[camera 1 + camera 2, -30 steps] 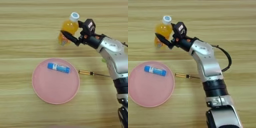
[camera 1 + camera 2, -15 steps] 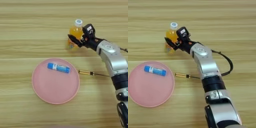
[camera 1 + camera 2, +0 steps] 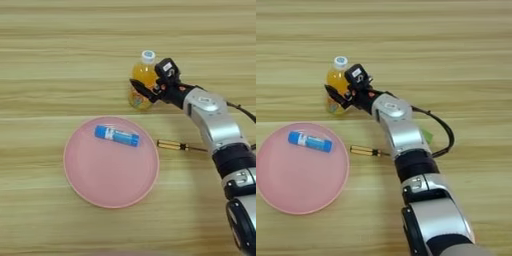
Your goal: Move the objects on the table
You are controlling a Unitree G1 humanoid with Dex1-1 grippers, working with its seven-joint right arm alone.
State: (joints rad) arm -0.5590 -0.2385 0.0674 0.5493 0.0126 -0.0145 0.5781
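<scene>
Progress, left eye view: the blue tube (image 3: pixel 117 135) lies inside the pink plate (image 3: pixel 90 185), near its far rim, so one object appears placed. The orange bottle (image 3: pixel 142 82) stands upright on the desk (image 3: pixel 50 60), just beyond the plate's far right rim and outside it. The gripper (image 3: pixel 141 91) sits at the bottle's body, one black finger across its front and the other behind it; the jaws are clenched on the bottle. The bottle's base looks to be at or very near the desk surface, though contact cannot be confirmed. The screwdriver (image 3: pixel 176 146) lies flat on the desk just right of the plate, apart from the rim, its handle toward the plate and its thin shaft running under the silver forearm. It appears untouched.

Right eye view: the same layout is confirmed. The bottle (image 3: pixel 336 87) is upright beyond the plate (image 3: pixel 301 195), with the jaws closed around its lower half. The tube (image 3: pixel 310 141) rests in the plate's far part. The screwdriver (image 3: pixel 367 151) lies between the plate and the forearm. A small green bar (image 3: pixel 427 135) shows partly beside the forearm, on the desk, mostly hidden by the arm and the black cable.

Judgement: if the plate is the collecting point, one object is in, the bottle is in hand, and the screwdriver and green bar are left.
</scene>
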